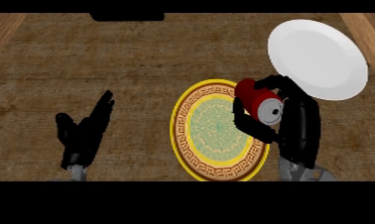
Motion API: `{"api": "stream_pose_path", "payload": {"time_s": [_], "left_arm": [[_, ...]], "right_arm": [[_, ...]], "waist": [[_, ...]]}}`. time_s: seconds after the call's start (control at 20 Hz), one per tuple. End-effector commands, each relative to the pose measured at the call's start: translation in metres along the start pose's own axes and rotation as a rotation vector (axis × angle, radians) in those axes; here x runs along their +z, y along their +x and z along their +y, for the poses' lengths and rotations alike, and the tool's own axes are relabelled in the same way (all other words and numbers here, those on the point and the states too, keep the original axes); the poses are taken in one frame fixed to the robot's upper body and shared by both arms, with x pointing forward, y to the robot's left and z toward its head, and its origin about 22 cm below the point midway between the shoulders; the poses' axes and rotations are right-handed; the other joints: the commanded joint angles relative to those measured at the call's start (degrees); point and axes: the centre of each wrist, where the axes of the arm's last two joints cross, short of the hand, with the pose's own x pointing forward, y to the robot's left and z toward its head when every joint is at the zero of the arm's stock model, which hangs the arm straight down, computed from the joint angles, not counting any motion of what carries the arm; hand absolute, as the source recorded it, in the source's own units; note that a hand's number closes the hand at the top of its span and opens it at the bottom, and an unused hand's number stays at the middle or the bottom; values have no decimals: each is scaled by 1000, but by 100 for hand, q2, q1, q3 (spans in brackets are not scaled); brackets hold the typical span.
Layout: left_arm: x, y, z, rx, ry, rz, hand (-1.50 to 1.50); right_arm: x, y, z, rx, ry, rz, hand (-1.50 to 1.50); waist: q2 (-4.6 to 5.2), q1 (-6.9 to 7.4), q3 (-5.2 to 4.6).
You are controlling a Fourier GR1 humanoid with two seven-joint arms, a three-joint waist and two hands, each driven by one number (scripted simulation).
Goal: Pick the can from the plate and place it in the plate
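Observation:
A red can (256, 98) with a silver end lies on its side in my right hand (296, 124), whose fingers and thumb curl round it. The can hangs over the right rim of the yellow patterned plate (212, 131). A plain white plate (316, 58) lies at the far right, just beyond the hand. My left hand (86, 131) rests open at the lower left, fingers up, far from both plates.
The brown counter top (110, 64) spreads around the plates. A dark object (127, 16) sits at the far edge, top centre-left. Wooden strips run along the upper left and upper right corners.

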Motion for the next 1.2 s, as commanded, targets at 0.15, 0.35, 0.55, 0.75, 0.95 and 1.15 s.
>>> {"api": "stream_pose_path", "payload": {"time_s": [0.15, 0.35, 0.55, 0.75, 0.95, 1.15], "left_arm": [[-13, -2, -6, 14, 5, 55, 0], [-8, -4, 1, 0, 2, 54, 0], [9, -12, -20, 11, -12, 63, 0], [-7, -3, -3, -2, -37, 48, 0], [3, 9, -15, 1, -32, 41, 0], [-7, 2, -12, -10, -39, 31, 0]], "right_arm": [[-53, -66, -35, -39, -192, 19, 150], [-83, -97, -29, 18, -240, 44, 150], [-103, -143, -41, 11, -312, 84, 150], [-149, -164, -55, 8, -318, 62, 150], [-175, -183, -73, 0, -311, 70, 150], [-202, -182, -78, 22, -305, 85, 150]], "waist": [[47, 1, -35], [46, 46, -37], [48, 94, -30], [82, 152, -27], [82, 223, -21], [112, 272, -25]]}}
